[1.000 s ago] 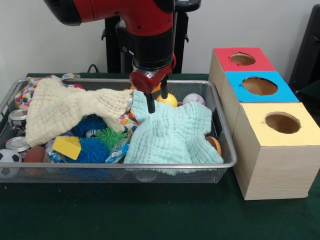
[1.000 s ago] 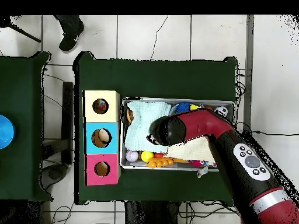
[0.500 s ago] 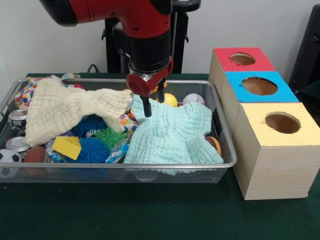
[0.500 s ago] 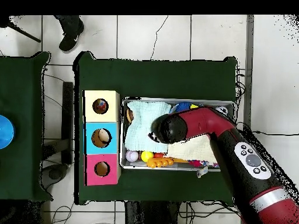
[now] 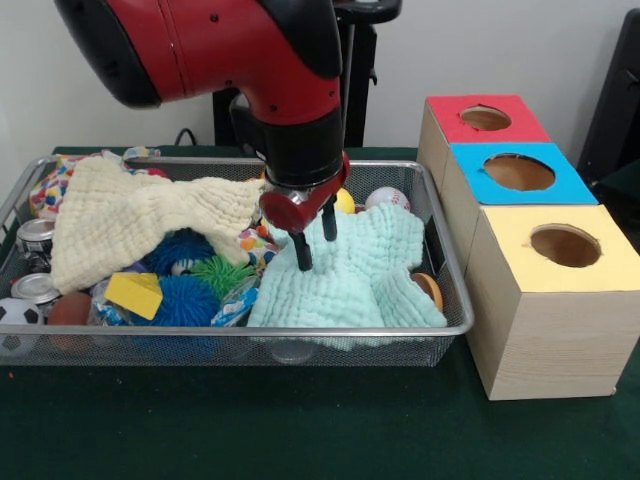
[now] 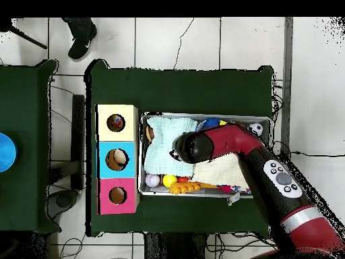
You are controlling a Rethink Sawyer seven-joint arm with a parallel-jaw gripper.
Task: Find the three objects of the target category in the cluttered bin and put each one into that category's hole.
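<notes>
My gripper point(image 5: 316, 244) hangs open over the mint-green cloth point(image 5: 350, 270) in the middle of the wire bin point(image 5: 300, 331). Its fingertips point(image 5: 303, 258) reach down to the cloth's folds, with nothing between them. A yellow ball point(image 5: 346, 200) and a white baseball point(image 5: 387, 198) lie behind the cloth. In the overhead view the arm's end point(image 6: 192, 148) covers the gripper, beside the mint cloth point(image 6: 158, 145). Three boxes with holes stand by the bin: red point(image 5: 485, 120), blue point(image 5: 518, 172) and yellow point(image 5: 565, 245).
A cream cloth point(image 5: 130, 215) drapes over the bin's left half. Below it lie blue spiky balls point(image 5: 185, 300), a green spiky ball point(image 5: 222, 272), a yellow card point(image 5: 133, 293), two cans point(image 5: 38, 290), a soccer ball point(image 5: 12, 315) and a brown ball point(image 5: 68, 308). A person's shoe point(image 6: 84, 40) shows at the overhead view's top.
The gripper has come almost straight down over the mint cloth. The cloths and balls have not moved.
</notes>
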